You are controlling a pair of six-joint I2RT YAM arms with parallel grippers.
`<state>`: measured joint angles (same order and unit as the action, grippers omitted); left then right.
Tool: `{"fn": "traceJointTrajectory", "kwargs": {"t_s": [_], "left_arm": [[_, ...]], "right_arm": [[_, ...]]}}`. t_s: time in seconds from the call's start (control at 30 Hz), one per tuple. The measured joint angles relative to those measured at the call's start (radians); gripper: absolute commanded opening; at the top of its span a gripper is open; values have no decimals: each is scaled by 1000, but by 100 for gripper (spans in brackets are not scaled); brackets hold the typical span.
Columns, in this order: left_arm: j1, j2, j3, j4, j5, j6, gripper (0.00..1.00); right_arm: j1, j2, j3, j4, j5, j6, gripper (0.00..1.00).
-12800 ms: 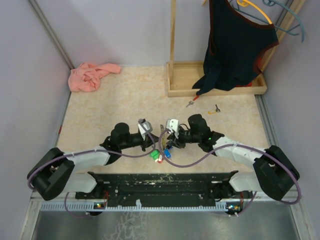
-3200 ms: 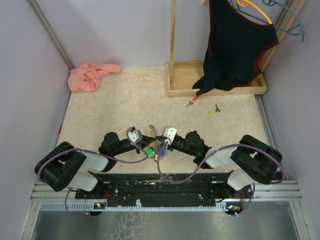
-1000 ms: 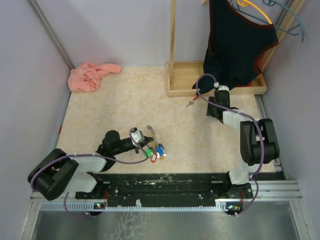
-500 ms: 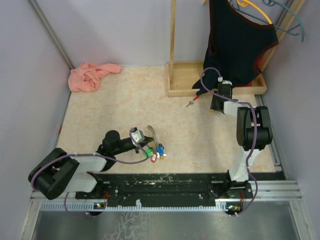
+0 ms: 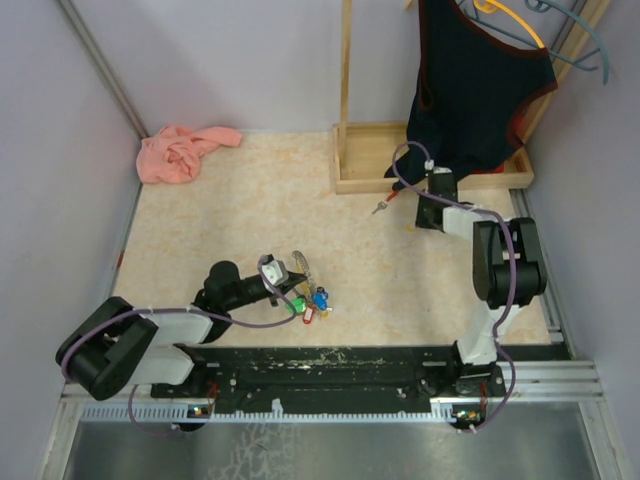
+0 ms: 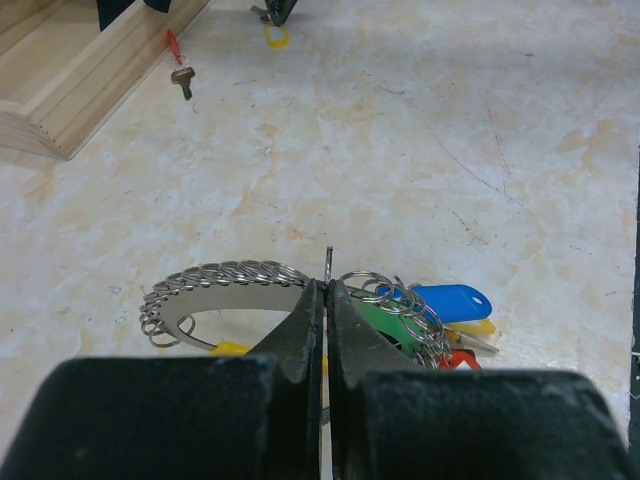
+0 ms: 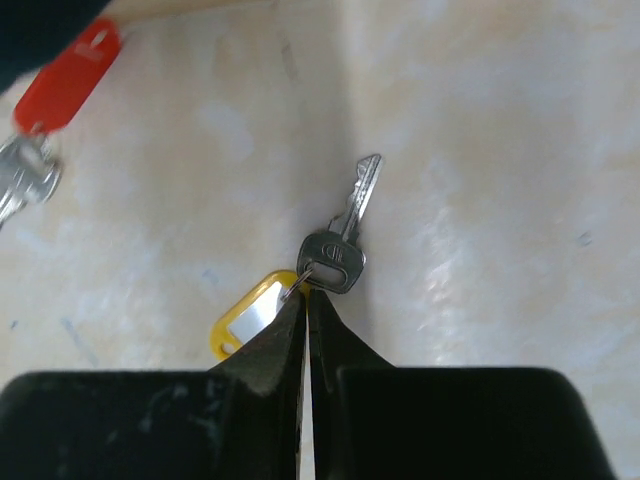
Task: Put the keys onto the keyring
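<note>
The keyring (image 6: 230, 272), a grey metal ring strung with several small rings, is held up off the floor near the arms' bases (image 5: 300, 262). Blue (image 6: 445, 298), green, yellow and red tags sit bunched beside it. My left gripper (image 6: 325, 288) is shut on a thin wire of the keyring. At the far right, my right gripper (image 7: 305, 292) is shut on the little ring joining a silver key (image 7: 340, 255) to its yellow tag (image 7: 245, 318). A second key with a red tag (image 7: 65, 90) lies apart from it (image 5: 385, 203).
A wooden stand base (image 5: 370, 170) sits just behind the right gripper (image 5: 422, 222), with a dark garment (image 5: 480, 90) hanging over it from an orange hanger (image 5: 510, 15). A pink cloth (image 5: 185, 150) lies at the back left. Walls close in both sides.
My right gripper has closed on the yellow-tagged key, which has slid slightly left with it. The left gripper and the keyring have not moved.
</note>
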<state>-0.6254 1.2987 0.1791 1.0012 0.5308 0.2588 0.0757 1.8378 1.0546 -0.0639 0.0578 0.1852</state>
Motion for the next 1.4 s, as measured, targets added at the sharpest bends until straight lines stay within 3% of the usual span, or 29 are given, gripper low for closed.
{"fn": "traceJointTrajectory", "kwargs": {"t_s": [0.43,0.73,0.97,1.4], "left_arm": [[0,-26,-17,2,-17,-1,0],[0,-28,-19,5,-34,-4,0],[0,-28,-19,5,-44,-16,0],[0,-28,-19,5,-48,-20,0]], "right_arm": [[377,-192,-156,-208,-49,12,5],[399,-350,-166,-368,-16,11,30],[435,-391,-163,-340,-3,6,30],[489,-278,-135,-353,3,-28,27]]}}
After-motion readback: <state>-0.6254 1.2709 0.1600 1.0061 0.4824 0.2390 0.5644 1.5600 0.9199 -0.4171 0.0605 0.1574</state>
